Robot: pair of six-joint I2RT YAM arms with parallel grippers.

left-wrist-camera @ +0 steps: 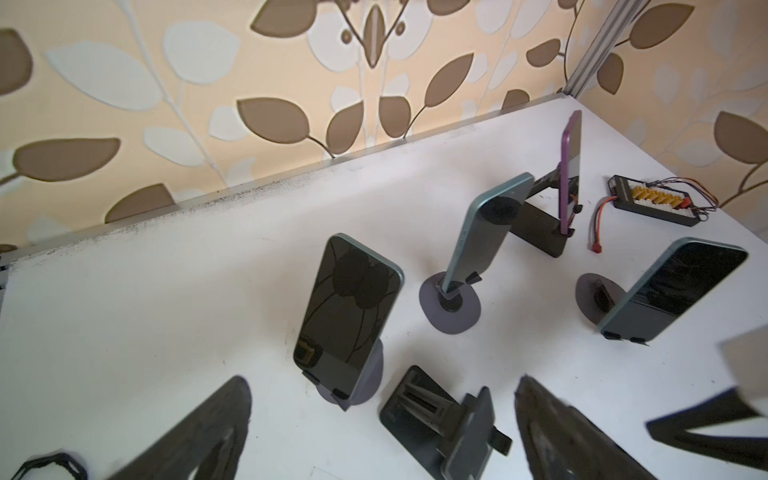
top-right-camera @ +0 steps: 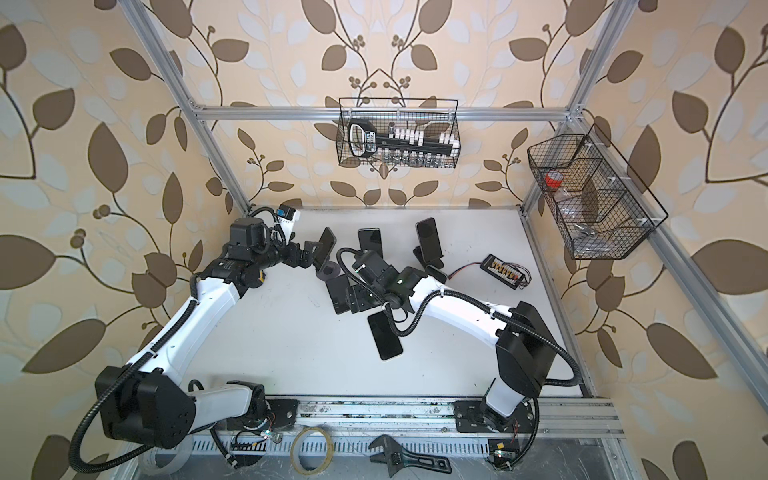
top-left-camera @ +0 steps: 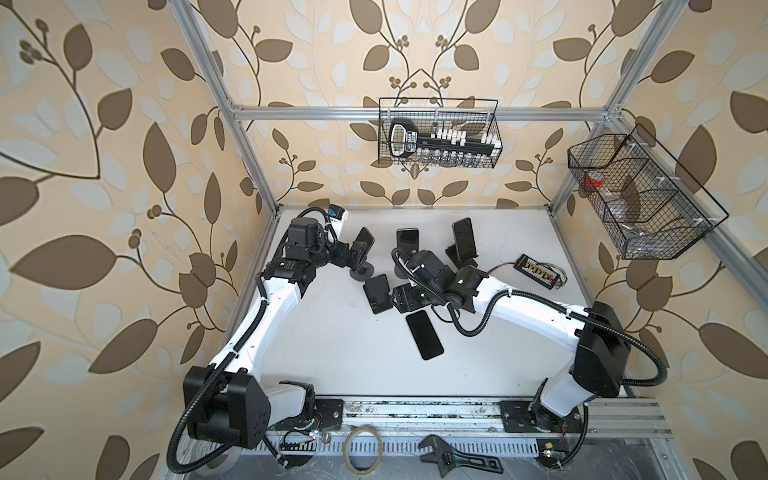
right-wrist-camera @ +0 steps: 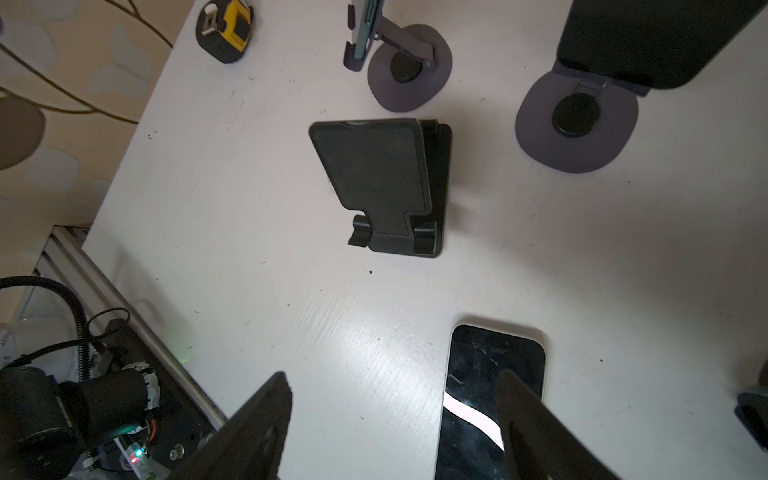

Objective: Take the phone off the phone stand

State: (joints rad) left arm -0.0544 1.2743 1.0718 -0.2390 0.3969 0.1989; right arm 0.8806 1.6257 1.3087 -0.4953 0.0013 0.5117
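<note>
Above the white table point(right-wrist-camera: 249, 291), the left gripper point(left-wrist-camera: 382, 380) gapes wide and empty, and the right gripper point(right-wrist-camera: 392, 374) hangs with jaws apart, holding nothing. The phone point(right-wrist-camera: 490, 386) lies flat just beneath one right finger, near the bare stand point(right-wrist-camera: 382, 183).

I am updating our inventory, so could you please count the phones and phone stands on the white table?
Phones: 5, four propped on stands, one lying flat.
Phone stands: 5, three round-based, two black rectangular ones, one of them empty.
Total: 10.
</note>
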